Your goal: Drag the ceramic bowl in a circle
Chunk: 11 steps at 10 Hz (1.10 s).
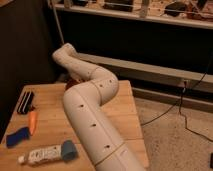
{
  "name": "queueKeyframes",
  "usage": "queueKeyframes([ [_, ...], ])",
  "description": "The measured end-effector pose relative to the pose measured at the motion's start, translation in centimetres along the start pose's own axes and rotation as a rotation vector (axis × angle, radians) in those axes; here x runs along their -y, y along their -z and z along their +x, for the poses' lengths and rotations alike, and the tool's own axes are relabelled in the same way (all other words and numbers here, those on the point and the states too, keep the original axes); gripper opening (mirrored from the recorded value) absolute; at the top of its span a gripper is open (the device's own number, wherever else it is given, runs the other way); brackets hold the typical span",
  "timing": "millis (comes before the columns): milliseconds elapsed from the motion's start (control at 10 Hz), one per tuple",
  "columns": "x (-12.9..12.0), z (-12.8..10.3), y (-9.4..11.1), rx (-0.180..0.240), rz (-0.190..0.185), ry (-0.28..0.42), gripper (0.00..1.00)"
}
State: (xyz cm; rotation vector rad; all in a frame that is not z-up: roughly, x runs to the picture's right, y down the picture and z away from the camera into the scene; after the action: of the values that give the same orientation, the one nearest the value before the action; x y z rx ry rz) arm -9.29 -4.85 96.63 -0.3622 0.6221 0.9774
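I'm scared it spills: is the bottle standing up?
No, the bottle lies on its side, cap pointing left. End effector: hidden behind the arm, at the table's far edge.

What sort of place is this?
Likely a lab or workshop: wooden table, metal shelving behind, loose cables on the floor. The gripper is hidden behind the arm, near the table's far edge.
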Motion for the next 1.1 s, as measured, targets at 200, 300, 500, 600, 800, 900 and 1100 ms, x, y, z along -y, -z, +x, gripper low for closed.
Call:
queueKeyframes([
  [200,2.7,3.8,-0.4,-0.054,0.046,0.031,0.00],
  [300,2.9,6.1,-0.3,-0.077,0.059,0.059,0.00],
  [500,0.1,10.8,0.4,-0.101,0.039,0.121,0.00],
  [600,-1.7,12.6,0.6,-0.109,0.023,0.145,0.00],
  [800,-5.6,16.3,0.5,-0.128,-0.028,0.187,0.00],
  [900,-7.9,17.6,0.6,-0.132,-0.066,0.211,0.00],
  [1100,-12.3,17.7,1.3,-0.111,-0.132,0.273,0.00],
])
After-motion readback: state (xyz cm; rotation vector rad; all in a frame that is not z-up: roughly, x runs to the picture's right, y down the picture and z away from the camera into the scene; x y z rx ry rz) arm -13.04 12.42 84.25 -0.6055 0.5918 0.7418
